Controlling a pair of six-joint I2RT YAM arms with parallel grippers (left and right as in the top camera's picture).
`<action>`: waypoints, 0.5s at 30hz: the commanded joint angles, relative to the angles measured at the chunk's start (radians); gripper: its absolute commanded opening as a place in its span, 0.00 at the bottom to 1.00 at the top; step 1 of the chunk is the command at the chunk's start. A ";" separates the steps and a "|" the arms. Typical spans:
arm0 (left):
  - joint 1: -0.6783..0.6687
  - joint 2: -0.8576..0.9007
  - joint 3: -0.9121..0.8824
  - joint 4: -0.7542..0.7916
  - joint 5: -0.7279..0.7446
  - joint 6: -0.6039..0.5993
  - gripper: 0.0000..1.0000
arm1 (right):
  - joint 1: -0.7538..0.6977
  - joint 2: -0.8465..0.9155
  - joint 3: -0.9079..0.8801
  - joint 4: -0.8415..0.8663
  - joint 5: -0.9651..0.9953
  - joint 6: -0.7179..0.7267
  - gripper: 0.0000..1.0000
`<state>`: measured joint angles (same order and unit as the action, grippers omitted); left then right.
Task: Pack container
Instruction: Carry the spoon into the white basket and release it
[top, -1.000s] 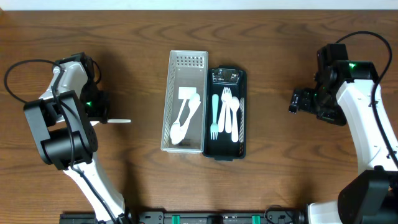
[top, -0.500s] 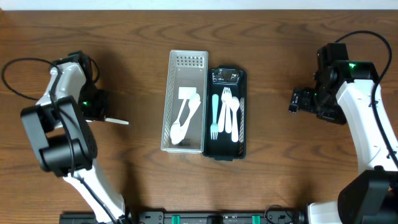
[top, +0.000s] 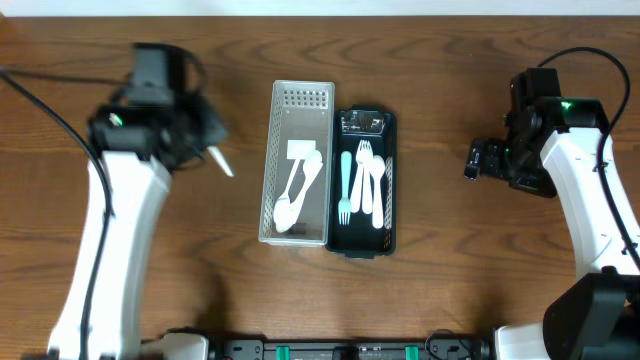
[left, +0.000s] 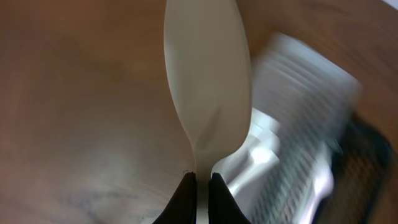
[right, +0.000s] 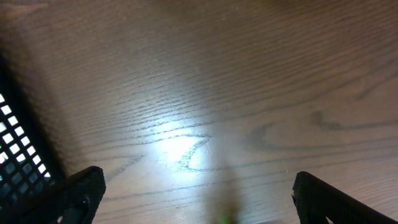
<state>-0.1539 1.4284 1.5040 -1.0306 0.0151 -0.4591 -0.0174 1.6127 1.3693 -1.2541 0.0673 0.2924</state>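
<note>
My left gripper (top: 208, 148) is shut on the handle of a white plastic spoon (top: 221, 161), held above the table left of the white slotted tray (top: 272, 170). In the left wrist view the spoon's bowl (left: 205, 74) points away from the shut jaws (left: 203, 180), with the tray (left: 311, 118) blurred to the right. The white tray holds white spoons (top: 297, 190). The black tray (top: 392, 180) beside it holds white forks and a teal one (top: 346, 185). My right gripper (top: 478, 160) is open and empty, right of the black tray, whose corner shows in the right wrist view (right: 15, 155).
The two trays sit side by side mid-table. Bare brown wood surrounds them. Black cables run from both arms near the left and right edges.
My left arm has swung up and to the right, carrying the spoon off the table toward the white tray. The right arm has not moved.
</note>
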 joint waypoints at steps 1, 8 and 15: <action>-0.147 -0.044 0.016 0.000 -0.039 0.297 0.06 | -0.002 -0.008 0.004 0.006 0.007 -0.017 0.99; -0.337 0.040 0.003 0.024 -0.061 0.503 0.06 | -0.002 -0.008 0.004 0.009 0.007 -0.017 0.99; -0.319 0.236 0.003 0.118 -0.061 0.480 0.06 | -0.002 -0.008 0.004 0.008 0.007 -0.018 0.99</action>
<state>-0.4873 1.5978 1.5089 -0.9276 -0.0280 -0.0059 -0.0174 1.6127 1.3693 -1.2446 0.0673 0.2897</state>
